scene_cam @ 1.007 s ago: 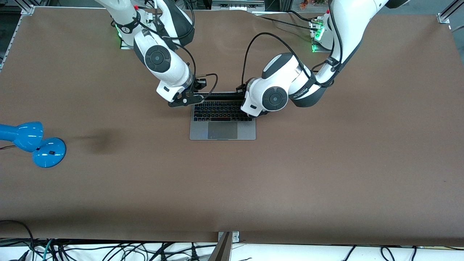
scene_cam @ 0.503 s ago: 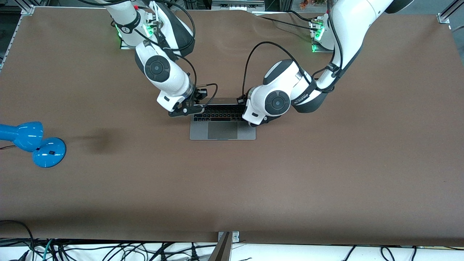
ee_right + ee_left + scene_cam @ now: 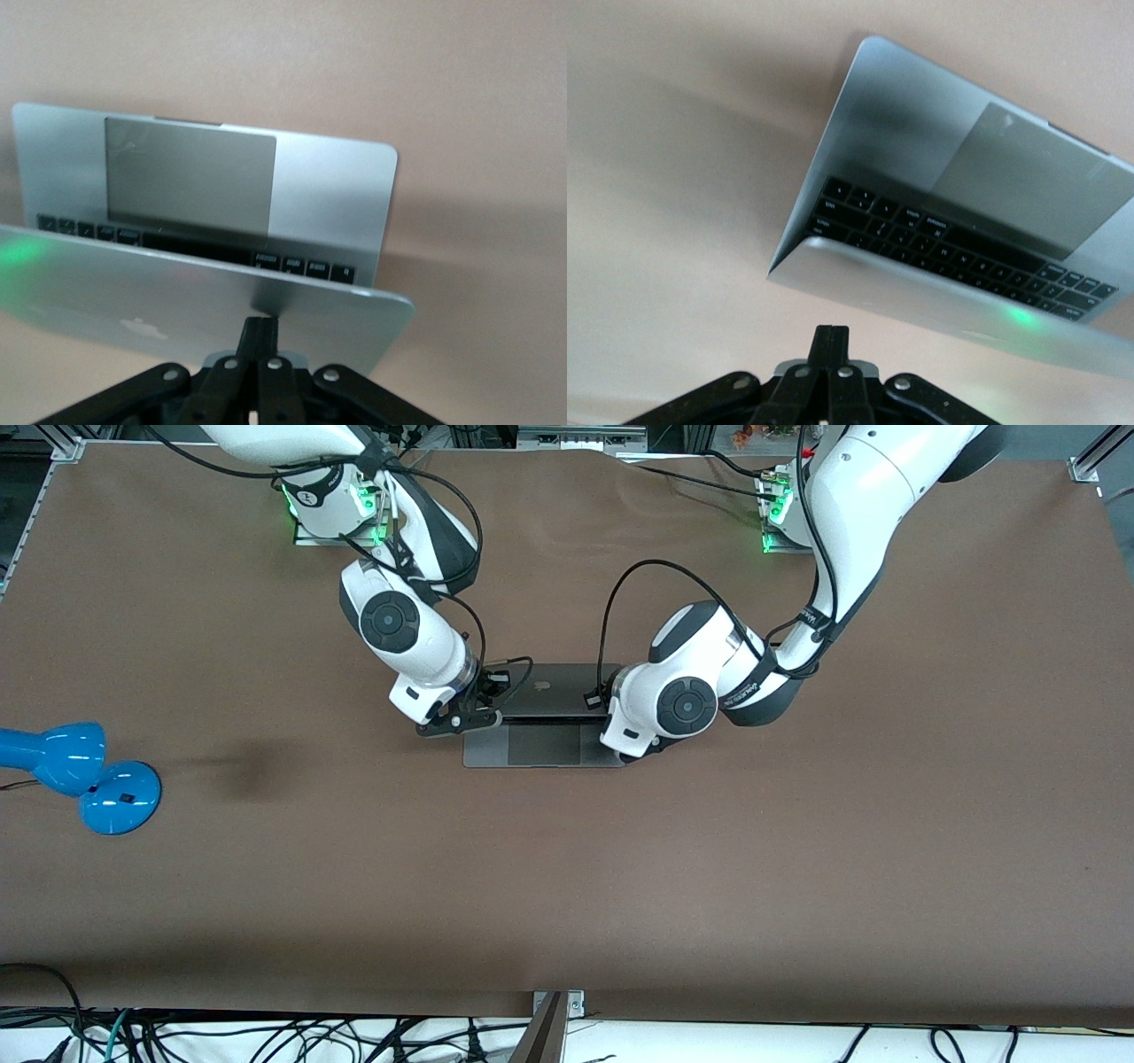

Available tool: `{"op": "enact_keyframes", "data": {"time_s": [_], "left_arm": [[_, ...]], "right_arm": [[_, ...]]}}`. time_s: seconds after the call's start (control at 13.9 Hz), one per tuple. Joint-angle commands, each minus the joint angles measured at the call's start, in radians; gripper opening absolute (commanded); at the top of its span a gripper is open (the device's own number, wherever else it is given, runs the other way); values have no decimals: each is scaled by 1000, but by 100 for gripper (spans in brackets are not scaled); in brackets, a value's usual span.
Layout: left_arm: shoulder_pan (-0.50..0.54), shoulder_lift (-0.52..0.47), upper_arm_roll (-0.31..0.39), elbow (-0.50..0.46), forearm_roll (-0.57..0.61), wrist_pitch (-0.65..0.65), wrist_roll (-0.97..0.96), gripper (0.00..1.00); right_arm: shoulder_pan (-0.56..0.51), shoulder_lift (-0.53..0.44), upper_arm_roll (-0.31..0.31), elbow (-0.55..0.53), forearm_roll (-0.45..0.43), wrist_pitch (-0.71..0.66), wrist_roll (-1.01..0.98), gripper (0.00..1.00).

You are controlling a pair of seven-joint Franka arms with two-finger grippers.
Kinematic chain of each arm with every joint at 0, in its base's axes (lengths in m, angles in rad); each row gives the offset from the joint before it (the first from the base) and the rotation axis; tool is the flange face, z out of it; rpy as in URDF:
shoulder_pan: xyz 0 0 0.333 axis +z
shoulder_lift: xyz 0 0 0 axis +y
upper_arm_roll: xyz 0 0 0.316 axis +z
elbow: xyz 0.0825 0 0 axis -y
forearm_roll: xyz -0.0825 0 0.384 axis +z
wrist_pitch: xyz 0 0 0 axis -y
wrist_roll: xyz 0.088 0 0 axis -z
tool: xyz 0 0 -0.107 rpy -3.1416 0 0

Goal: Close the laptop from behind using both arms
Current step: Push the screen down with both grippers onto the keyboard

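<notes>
Grey metal, the slim laptop [image 3: 543, 726] mid-table is well over halfway shut, lid low over the keyboard, right gripper [image 3: 468, 713] and left gripper [image 3: 830, 350] both pinched closed, only the right pressing its back, final drop remaining.

We're looking at a space-grey laptop [image 3: 542, 731] here, its lid [image 3: 177, 305] showing a slightly paler apple logo [image 3: 142, 328] and catching a soft green glow well away from the right gripper [image 3: 257, 341]. The keyboard [image 3: 948, 248] is showing black under the lid, with the trackpad [image 3: 189, 173] a slightly darker grey than the deck around it. Both grippers are looking plain black, the left gripper [image 3: 830, 341] included. The arms are showing glossy white with black joint discs and black cables, over bases glowing green. The table [image 3: 797, 850] is coming across as flat matte brown. A bright blue lamp [image 3: 75, 775] is sitting well apart from both grippers.
</notes>
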Motion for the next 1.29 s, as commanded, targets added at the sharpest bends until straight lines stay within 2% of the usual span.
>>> {"op": "enact_keyframes", "data": {"time_s": [0.0, 0.29, 0.5, 0.72, 0.93, 1.22], "left_arm": [[-8, 45, 4, 45, 43, 12, 8, 0], [-16, 79, 27, 46, 51, 75, 24, 0], [-75, 102, 96, 74, 49, 99, 35, 0], [-100, 149, 125, 121, 51, 101, 41, 0], [-132, 162, 169, 124, 49, 121, 45, 0], [-137, 185, 176, 137, 51, 142, 45, 0]], "right_arm": [[-2, 42, -6, 30, -34, 30, 9, 0], [-1, 102, -28, 81, -60, 35, 9, 0], [1, 151, -34, 128, -80, 35, 10, 0], [-1, 181, -45, 154, -89, 35, 10, 0], [7, 227, -62, 200, -95, 42, 10, 0], [10, 264, -75, 213, -97, 84, 10, 0]]}}
